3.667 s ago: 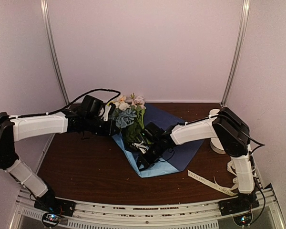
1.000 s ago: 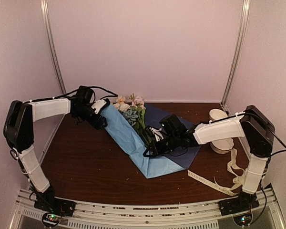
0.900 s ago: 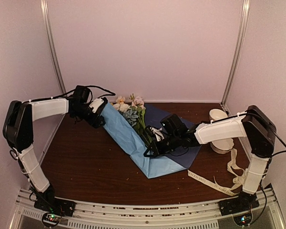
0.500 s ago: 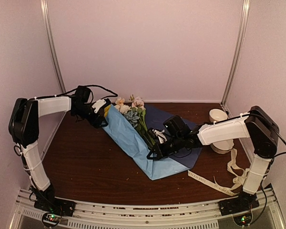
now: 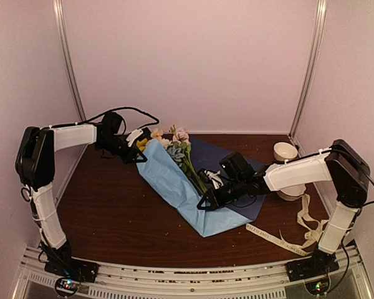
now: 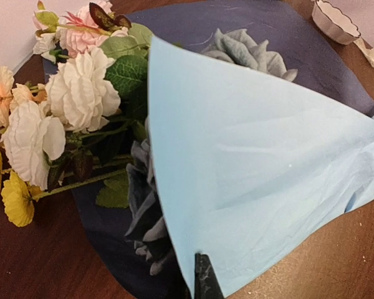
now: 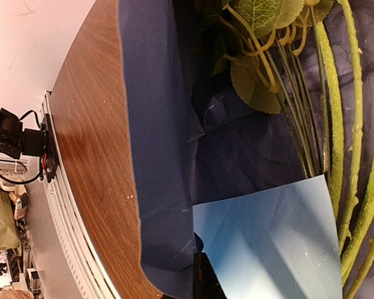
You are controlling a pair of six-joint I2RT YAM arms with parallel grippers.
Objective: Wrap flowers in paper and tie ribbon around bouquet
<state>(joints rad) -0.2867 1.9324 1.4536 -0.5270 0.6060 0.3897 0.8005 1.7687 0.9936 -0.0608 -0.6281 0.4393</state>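
The flowers (image 5: 174, 142) lie on the paper (image 5: 174, 180), blooms at the back, stems (image 7: 336, 124) running toward the front right. One light blue flap (image 6: 255, 168) is folded up over the leaves, making a loose, half-open bouquet, and the navy face (image 5: 237, 168) lies flat on the right. My left gripper (image 5: 141, 141) is shut on the flap's far corner; one fingertip (image 6: 206, 283) shows against its edge. My right gripper (image 5: 206, 202) is shut on the light blue fold (image 7: 268, 243) beside the stems. The ribbon (image 5: 279, 240) lies loose at the front right.
Two white scalloped bowls (image 5: 287, 152) stand at the right edge, one also in the left wrist view (image 6: 333, 18). Ribbon loops (image 5: 308, 218) trail beside the right arm's base. The brown table (image 5: 112, 212) shows bare wood on the left. Walls enclose the back and both sides.
My left gripper has closed on the flap's corner. My right gripper and the paper's front edge have shifted a little to the right, and the flap stands higher over the flowers.
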